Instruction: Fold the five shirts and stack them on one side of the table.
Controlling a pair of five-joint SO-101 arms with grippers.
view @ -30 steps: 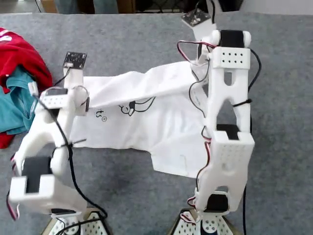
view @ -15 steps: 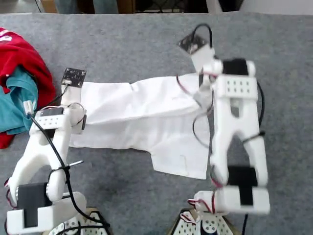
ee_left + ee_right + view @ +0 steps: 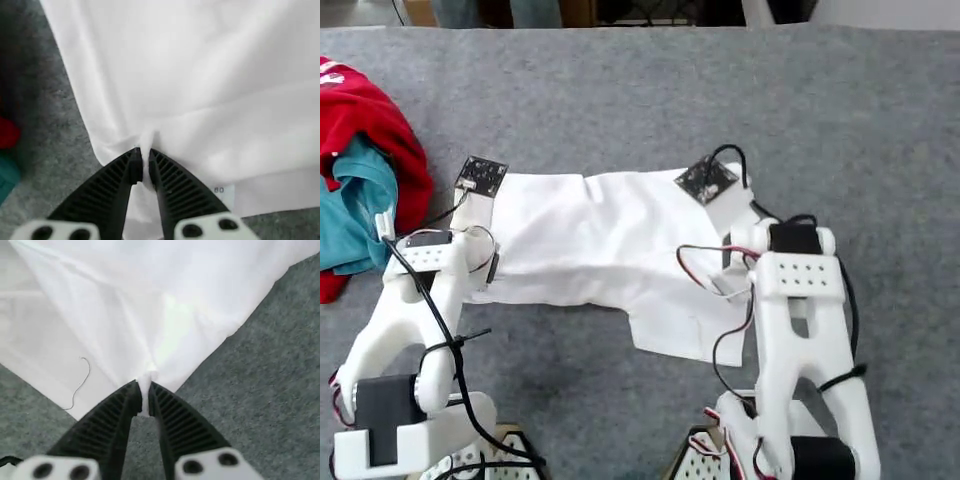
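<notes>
Two pincers are pinching the white shirt (image 3: 590, 235), which is lying partly folded across the middle of the grey tabletop (image 3: 620, 90). The left pincer (image 3: 142, 167) is nipping a small tuck of cloth at one end, jaws almost closed, and the right pincer (image 3: 144, 400) is doing likewise at the opposite corner. Being thin, limp and light, the fabric is likely to sag and wrinkle, so gripping edges or corners looks wisest. How many layers each pincer is catching is unclear; a red shirt (image 3: 360, 110) and teal shirt (image 3: 355, 215) are lying heaped beside the left arm, partly cut off.
</notes>
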